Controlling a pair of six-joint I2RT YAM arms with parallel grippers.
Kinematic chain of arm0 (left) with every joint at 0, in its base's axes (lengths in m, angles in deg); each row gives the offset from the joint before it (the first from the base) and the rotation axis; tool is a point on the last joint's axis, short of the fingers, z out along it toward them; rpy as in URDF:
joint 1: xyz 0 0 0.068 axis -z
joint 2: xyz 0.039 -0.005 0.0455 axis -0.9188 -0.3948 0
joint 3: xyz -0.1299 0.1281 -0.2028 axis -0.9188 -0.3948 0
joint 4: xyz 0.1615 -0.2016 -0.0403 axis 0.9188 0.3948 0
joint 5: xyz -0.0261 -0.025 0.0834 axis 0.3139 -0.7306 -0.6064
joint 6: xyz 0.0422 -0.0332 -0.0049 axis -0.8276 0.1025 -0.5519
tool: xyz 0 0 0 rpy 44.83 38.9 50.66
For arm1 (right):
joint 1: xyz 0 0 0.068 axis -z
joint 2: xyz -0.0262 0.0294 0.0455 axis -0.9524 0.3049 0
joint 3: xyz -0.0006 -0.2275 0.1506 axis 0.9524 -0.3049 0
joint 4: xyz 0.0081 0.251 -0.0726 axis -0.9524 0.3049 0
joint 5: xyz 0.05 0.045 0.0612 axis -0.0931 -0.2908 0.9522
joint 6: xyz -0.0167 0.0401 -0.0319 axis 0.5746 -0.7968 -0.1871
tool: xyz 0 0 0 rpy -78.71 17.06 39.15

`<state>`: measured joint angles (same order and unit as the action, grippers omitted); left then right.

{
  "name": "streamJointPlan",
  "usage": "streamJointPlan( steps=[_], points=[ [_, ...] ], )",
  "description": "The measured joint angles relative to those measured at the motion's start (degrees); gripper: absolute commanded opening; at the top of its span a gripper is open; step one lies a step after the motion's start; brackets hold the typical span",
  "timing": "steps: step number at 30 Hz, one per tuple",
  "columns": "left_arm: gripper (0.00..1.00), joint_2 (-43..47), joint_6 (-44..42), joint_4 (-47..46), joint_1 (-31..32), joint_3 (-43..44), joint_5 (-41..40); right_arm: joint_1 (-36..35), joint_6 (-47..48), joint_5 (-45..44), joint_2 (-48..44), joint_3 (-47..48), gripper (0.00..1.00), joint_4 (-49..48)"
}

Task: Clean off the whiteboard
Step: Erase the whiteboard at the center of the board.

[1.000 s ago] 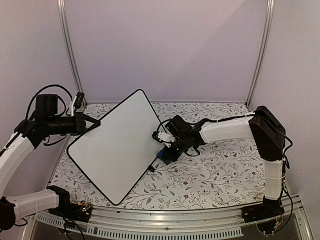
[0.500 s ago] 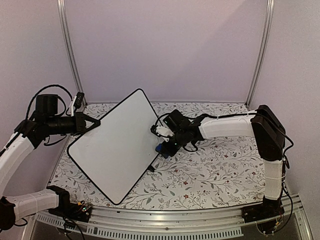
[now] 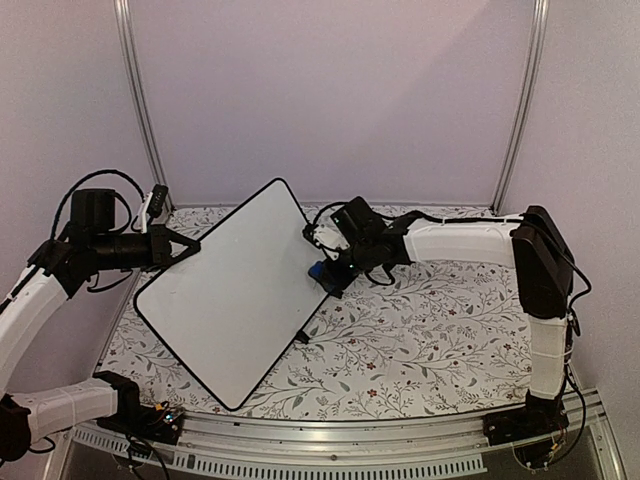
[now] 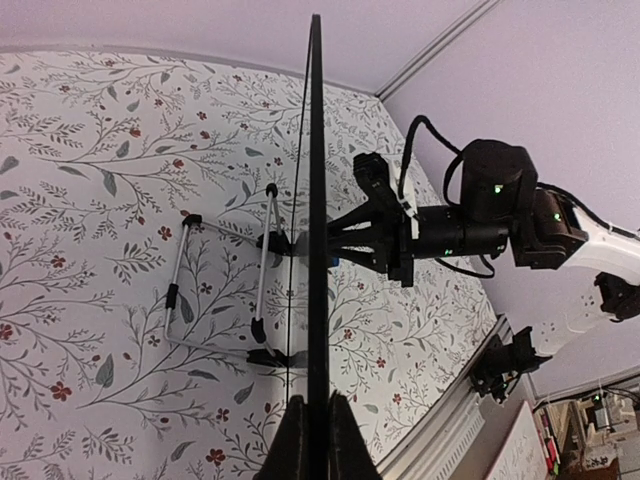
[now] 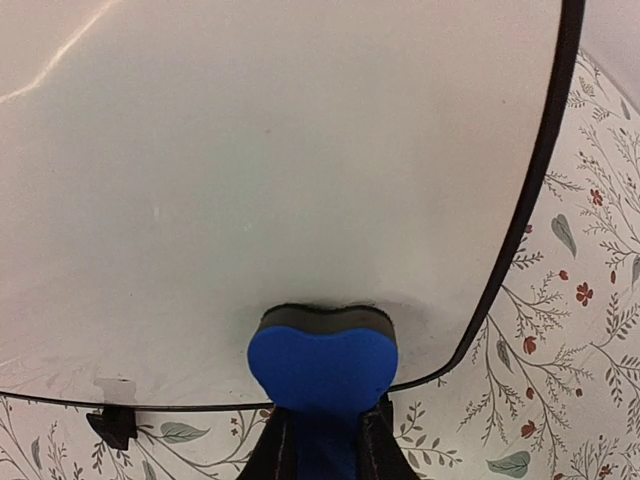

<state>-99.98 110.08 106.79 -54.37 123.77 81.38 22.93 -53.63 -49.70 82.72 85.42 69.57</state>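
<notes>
Worktop (image 3: pixel 430 340): bearing tilted whiteboard (image 3: pixel 235 290).
Left tool (image 3: pixel 192 245): clamping its rim.
Right tool (image 3: pixel 333 270): clamping blue eraser (image 5: pixel 322 362), pressing leftward onto whiteboard.

From above and behind me, one camera overlooks the whiteboard (image 3: pixel 235 295). My left wrist camera sights along its edge, and my right faces its front closely.

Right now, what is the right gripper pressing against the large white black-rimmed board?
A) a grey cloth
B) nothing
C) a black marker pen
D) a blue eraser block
D: the right wrist view shows the right gripper shut on a blue eraser block, its dark felt face against the large white black-rimmed whiteboard near its rim.
</notes>
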Motion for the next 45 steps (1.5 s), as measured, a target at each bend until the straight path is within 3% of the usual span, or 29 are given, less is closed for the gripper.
streamJointPlan(
  steps=[9, 19, 29, 45],
  points=[
    [0.00, 0.04, -0.02, 0.00, 0.00, 0.00, 0.02, 1.03, 0.07, 3.43, -0.02, 0.59, 0.09, -0.79],
    [0.00, 0.04, -0.02, 0.02, 0.00, -0.02, 0.02, 1.01, 0.00, 9.70, 0.15, -5.99, 0.09, -1.18],
    [0.00, 0.04, -0.02, 0.02, 0.00, -0.02, 0.02, 1.03, -0.13, 10.23, 0.55, -7.96, 0.09, -1.31],
    [0.00, 0.04, 0.00, 0.07, 0.00, -0.02, 0.04, 3.26, -1.42, 8.37, 0.57, -1.22, 0.09, -1.62]
  ],
)
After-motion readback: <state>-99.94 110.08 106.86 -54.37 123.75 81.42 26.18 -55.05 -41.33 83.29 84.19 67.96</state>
